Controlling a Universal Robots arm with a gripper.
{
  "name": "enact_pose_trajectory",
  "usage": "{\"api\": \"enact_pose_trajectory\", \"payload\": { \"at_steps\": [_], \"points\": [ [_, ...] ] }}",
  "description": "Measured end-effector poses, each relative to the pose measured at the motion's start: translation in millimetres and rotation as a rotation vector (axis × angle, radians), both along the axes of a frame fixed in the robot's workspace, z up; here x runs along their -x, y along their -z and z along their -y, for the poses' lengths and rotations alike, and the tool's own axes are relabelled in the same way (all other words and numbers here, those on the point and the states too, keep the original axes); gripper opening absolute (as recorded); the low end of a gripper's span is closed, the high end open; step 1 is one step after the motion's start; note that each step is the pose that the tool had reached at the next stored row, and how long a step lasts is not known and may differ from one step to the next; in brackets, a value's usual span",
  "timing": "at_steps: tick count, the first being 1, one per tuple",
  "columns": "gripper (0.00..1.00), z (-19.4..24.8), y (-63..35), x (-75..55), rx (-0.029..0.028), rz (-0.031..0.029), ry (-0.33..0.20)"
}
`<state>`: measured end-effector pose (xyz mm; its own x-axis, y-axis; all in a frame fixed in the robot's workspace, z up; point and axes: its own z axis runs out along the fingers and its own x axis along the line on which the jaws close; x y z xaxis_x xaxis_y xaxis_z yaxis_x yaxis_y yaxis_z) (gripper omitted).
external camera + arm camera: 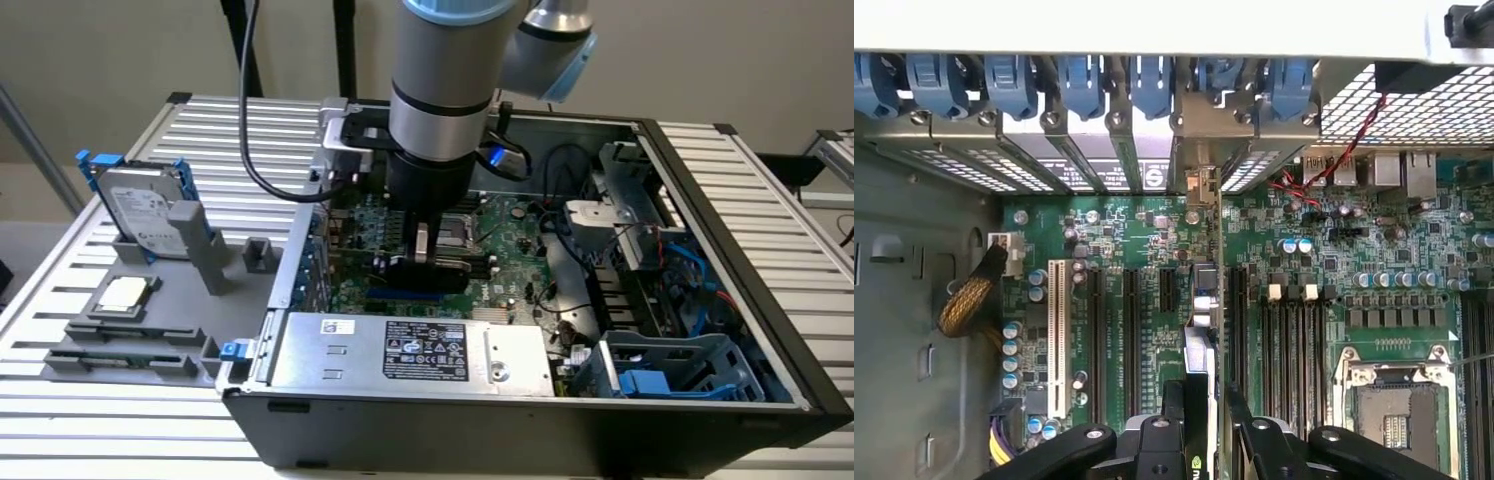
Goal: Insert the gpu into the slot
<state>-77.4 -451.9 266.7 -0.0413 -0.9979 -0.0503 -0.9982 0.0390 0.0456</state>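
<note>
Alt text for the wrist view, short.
The gripper grips the gpu edge-on over the green motherboard, its far end toward the rear slot covers. Black memory slots and the CPU socket lie beside it.

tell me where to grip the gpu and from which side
By its top edge, from straight above, with a finger on each flat face, much as the hand has it now. The gpu stands on edge, thin and upright over the motherboard, which leaves its lower edge free toward the blue slot.
</note>
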Motion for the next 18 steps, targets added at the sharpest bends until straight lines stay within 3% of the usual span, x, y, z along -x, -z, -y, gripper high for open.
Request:
{"api": "enact_pose_trajectory", "payload": {
  "at_steps": [18],
  "points": [
    [0.26,-0.1,9.6,0.0,0.0001,-0.0079,-0.009]
  ]
}}
